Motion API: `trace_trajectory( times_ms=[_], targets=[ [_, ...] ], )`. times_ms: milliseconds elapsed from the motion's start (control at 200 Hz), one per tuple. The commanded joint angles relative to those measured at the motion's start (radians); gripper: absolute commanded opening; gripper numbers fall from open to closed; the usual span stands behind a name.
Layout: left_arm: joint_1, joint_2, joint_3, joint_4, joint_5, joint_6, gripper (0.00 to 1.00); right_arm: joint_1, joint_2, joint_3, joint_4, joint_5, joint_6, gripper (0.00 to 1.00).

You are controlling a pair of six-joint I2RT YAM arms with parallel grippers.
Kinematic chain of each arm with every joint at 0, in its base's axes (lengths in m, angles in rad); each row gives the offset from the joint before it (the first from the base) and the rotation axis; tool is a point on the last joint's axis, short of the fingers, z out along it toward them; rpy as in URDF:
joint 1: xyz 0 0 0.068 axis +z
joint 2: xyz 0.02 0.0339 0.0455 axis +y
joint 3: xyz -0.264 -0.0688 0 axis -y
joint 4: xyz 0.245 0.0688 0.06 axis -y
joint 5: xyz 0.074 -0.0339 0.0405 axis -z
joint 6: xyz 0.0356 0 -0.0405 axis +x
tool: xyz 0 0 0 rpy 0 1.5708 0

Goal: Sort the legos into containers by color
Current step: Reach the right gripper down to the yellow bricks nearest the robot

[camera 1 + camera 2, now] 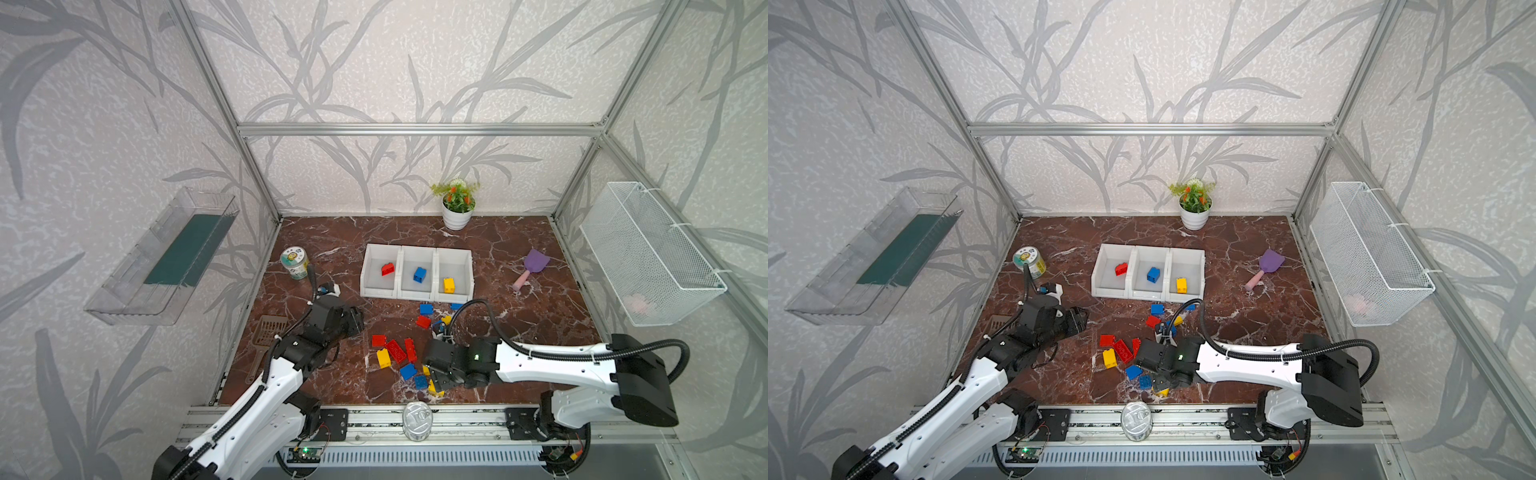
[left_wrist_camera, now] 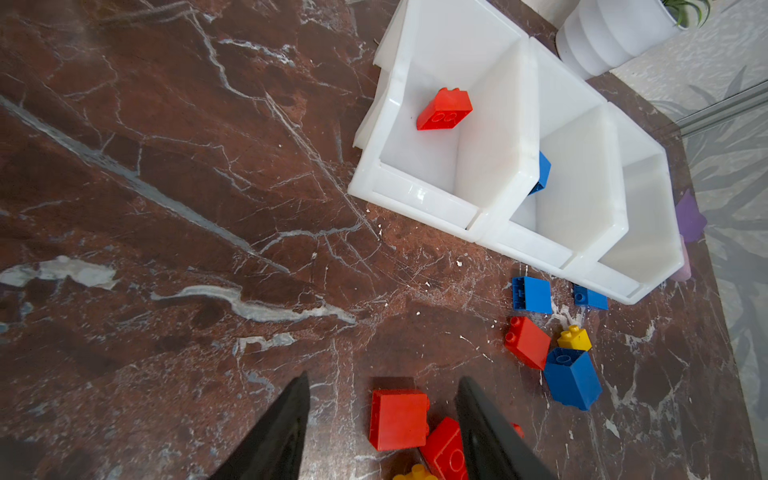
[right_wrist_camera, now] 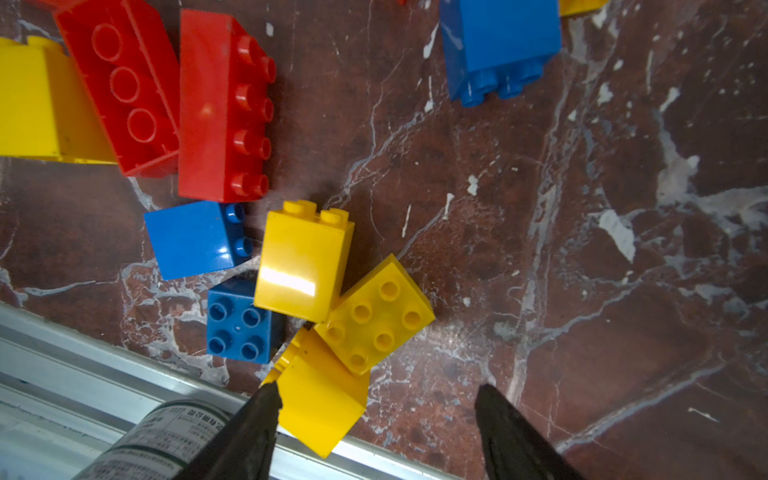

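Right gripper (image 3: 376, 388): jaws stand well apart, nothing clamped. One finger (image 3: 249, 424) hovers above the corner of a yellow brick (image 3: 320, 409) lying close to the table's front edge, beside the aluminium rail (image 3: 62, 365). Cannot tell whether that brick sits flat or tipped.

Left gripper (image 2: 384, 378): jaws part open, empty, hovering near a square red brick (image 2: 398, 419).

Legos (image 1: 399, 357): most lie loose in front of the containers (image 1: 401, 254). In both top views each bin holds one brick: red, blue, yellow from left to right.

Risks, as judged:
- An off-centre close would likely spin the yellow brick or nudge it over the edge onto the rail, towards the can (image 3: 158, 432).
- It touches a studded yellow neighbour (image 3: 376, 313), and a lift may drag that along.
- Glossy plastic faces may slip between the jaws.
- A left finger may land on the long red brick (image 2: 444, 453) beside its target.

Surface: table (image 1: 540, 332) in polished red-brown marble pattern, white veins, small white flecks. It looks hard, so bricks probably slide easily.

Room: aluminium-framed cell with leaf-patterned wallpaper. A potted plant (image 1: 456, 208) stands at the back. A clear tray (image 1: 124, 299) and a wire basket (image 1: 648, 257) hang on the side walls.
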Motion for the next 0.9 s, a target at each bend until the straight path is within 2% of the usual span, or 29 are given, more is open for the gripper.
trace_trajectory(
  times_ms=[0, 895],
  targets=[
    [0.001, -0.025, -0.031, -0.020, -0.029, -0.022, 0.59, 0.024, 0.024, 0.021, -0.008, 0.017, 0.042, 0.75],
    [0.001, -0.023, -0.062, -0.005, -0.007, -0.032, 0.60, 0.055, 0.151, 0.047, 0.023, -0.046, 0.093, 0.75]
  ],
)
